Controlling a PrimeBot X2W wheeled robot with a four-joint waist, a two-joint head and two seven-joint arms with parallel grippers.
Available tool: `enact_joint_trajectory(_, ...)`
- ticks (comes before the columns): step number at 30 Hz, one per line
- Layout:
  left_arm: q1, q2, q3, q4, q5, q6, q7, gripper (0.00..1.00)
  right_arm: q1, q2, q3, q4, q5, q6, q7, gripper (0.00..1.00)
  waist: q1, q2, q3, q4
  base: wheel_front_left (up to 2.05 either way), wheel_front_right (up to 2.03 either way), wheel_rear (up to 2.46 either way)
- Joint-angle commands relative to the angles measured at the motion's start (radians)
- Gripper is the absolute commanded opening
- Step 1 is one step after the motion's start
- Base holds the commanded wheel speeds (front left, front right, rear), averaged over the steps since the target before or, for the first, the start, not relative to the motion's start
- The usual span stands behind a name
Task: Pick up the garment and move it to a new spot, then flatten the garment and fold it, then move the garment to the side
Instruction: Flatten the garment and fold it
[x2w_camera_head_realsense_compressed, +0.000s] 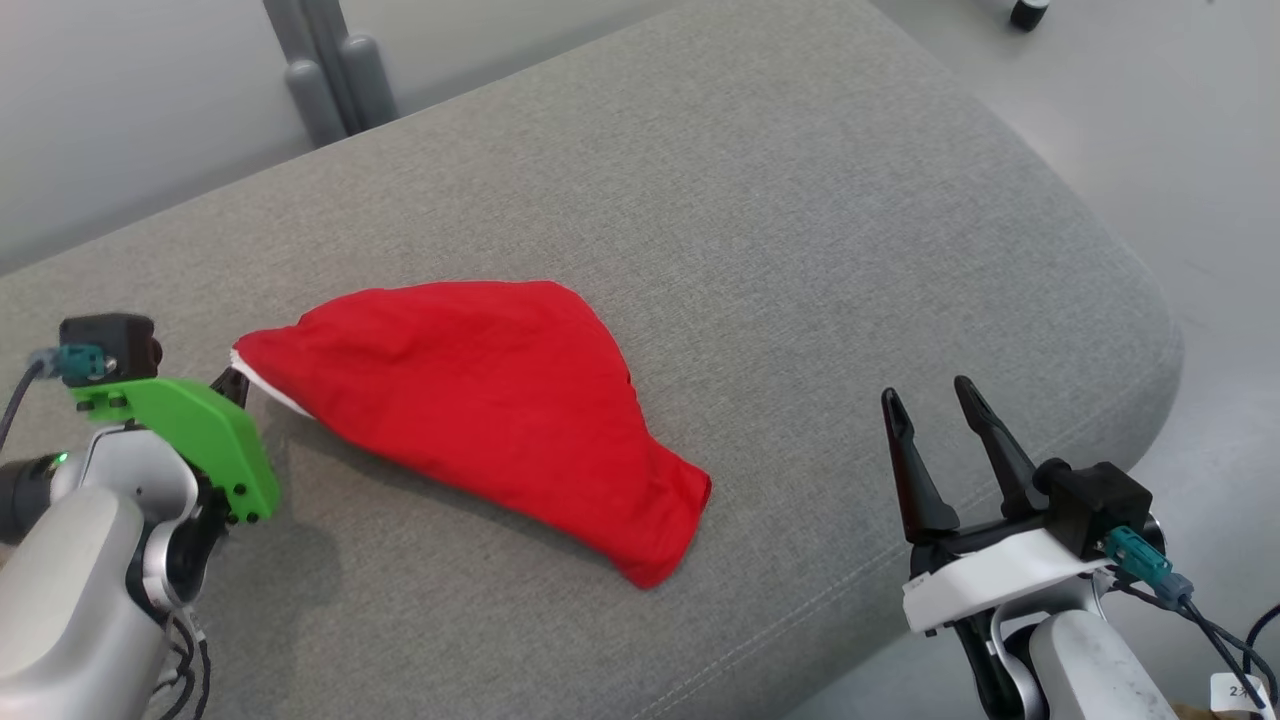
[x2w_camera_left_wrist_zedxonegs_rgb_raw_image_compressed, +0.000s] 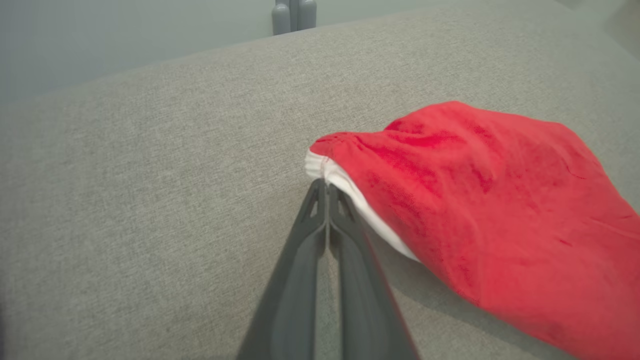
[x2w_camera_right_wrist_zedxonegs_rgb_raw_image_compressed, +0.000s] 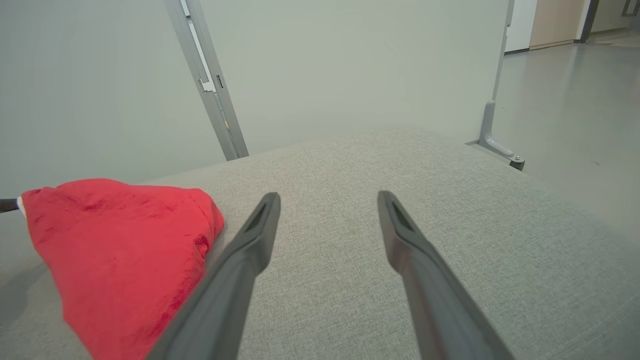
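The red garment (x2w_camera_head_realsense_compressed: 480, 400) (x2w_camera_left_wrist_zedxonegs_rgb_raw_image_compressed: 475, 200) (x2w_camera_right_wrist_zedxonegs_rgb_raw_image_compressed: 120, 250) with a white inner hem lies bunched in a wedge on the grey cushion (x2w_camera_head_realsense_compressed: 800, 220). Its left corner is raised off the fabric, with a shadow beneath. My left gripper (x2w_camera_head_realsense_compressed: 232, 383) (x2w_camera_left_wrist_zedxonegs_rgb_raw_image_compressed: 325, 184) is shut on that corner, its fingertips pinching the white hem. My right gripper (x2w_camera_head_realsense_compressed: 930, 400) (x2w_camera_right_wrist_zedxonegs_rgb_raw_image_compressed: 327, 200) stands open to the right of the garment, near the cushion's front right edge, with nothing between its fingers. In the right wrist view the garment sits left of my fingers.
The cushion's rounded right edge (x2w_camera_head_realsense_compressed: 1150, 330) drops to a pale floor (x2w_camera_head_realsense_compressed: 1200, 150). Grey posts (x2w_camera_head_realsense_compressed: 330, 70) and a pale partition wall (x2w_camera_right_wrist_zedxonegs_rgb_raw_image_compressed: 350, 65) stand behind the cushion. Bare cushion spreads behind and to the right of the garment.
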Motion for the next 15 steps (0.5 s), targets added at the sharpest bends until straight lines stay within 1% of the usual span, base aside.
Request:
enact_joint_trajectory(1,0.045,0.021,0.019,-0.022,-0.015,0.008,-0.027,0.00,-0.002,-0.001,-0.005,-0.003,-0.013,0.000,-0.003,1.00,0.0000,0.0000,0.013,0.032,0.00,0.00,0.00)
enact_joint_trajectory(4,0.133,0.034,0.057,-0.093,-0.040,0.033,-0.097,0.00,-0.009,-0.001,-0.014,-0.006,-0.025,0.000,-0.003,1.00,0.0000,0.0000,0.021,0.065,0.00,0.00,0.00)
enact_joint_trajectory(5,0.133,0.034,0.057,-0.093,-0.040,0.033,-0.097,0.00,-0.009,-0.001,-0.014,-0.006,-0.025,0.000,-0.003,1.00,0.0000,0.0000,0.021,0.065,0.00,0.00,0.00)
enact_joint_trajectory(6,0.193,0.040,0.083,-0.140,-0.047,0.058,-0.152,0.00,-0.011,-0.001,-0.018,-0.009,-0.035,0.000,-0.003,1.00,0.0000,0.0000,0.024,0.088,0.00,0.00,0.00)
enact_joint_trajectory(9,0.286,0.042,0.120,-0.199,-0.050,0.103,-0.243,0.00,-0.011,-0.001,-0.025,-0.012,-0.045,0.000,-0.003,1.00,0.0000,0.0000,0.030,0.122,0.00,0.00,0.00)
enact_joint_trajectory(12,0.372,0.014,0.154,-0.242,-0.066,0.136,-0.326,0.00,-0.008,-0.001,-0.030,-0.012,-0.061,0.000,-0.003,1.00,0.0000,0.0000,0.036,0.156,0.00,0.00,0.00)
enact_joint_trajectory(15,0.450,-0.017,0.177,-0.270,-0.083,0.157,-0.388,0.00,-0.003,-0.001,-0.036,-0.011,-0.081,0.000,-0.003,1.00,0.0000,0.0000,0.039,0.188,0.00,0.00,0.00)
